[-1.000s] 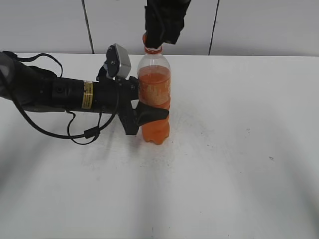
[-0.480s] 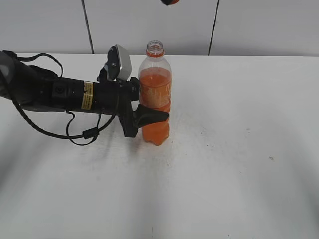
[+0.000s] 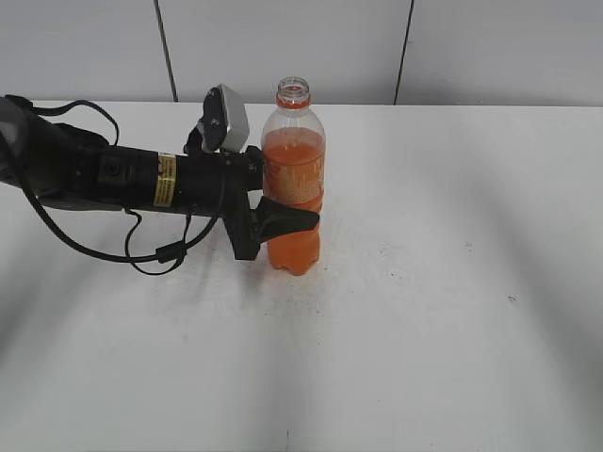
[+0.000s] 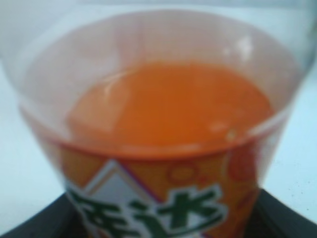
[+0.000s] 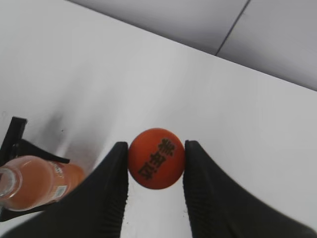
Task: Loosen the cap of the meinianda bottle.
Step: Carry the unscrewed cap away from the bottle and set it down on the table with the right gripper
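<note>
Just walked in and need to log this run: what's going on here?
The left gripper is clamped around the waist of the meinianda bottle, holding it upright on the white table. The cap is already off: the right gripper grips it in the air, out of the exterior view, and the bottle's mouth is open.

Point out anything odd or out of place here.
The meinianda bottle stands upright with an open mouth, held at its waist by the left hand. Its cap is fully off, not just loosened, pinched in the right hand high above the table. No spill shows.
</note>
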`<control>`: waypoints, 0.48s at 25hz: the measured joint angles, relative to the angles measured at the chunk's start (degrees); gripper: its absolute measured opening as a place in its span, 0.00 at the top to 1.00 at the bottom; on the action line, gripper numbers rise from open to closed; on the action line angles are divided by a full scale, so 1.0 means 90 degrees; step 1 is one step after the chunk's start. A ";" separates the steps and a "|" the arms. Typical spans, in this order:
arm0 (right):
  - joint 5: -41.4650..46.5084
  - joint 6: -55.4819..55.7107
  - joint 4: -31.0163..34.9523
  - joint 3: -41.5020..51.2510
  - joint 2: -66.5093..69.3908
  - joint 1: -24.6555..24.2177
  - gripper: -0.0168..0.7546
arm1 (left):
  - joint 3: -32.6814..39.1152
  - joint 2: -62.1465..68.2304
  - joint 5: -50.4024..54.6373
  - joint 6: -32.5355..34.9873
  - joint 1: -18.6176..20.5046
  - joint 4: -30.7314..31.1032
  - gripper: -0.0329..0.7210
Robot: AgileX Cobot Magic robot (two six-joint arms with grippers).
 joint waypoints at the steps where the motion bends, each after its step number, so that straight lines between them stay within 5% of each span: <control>1: 0.0000 0.0030 0.0105 0.0000 -0.0084 -0.0235 0.64 | 0.0000 0.0000 0.0000 0.0000 0.0000 0.0000 0.39; 12: -0.0020 0.0075 0.0285 0.1262 -0.0830 -0.1814 0.64 | 0.0000 0.0000 0.0000 0.0000 0.0006 0.0005 0.39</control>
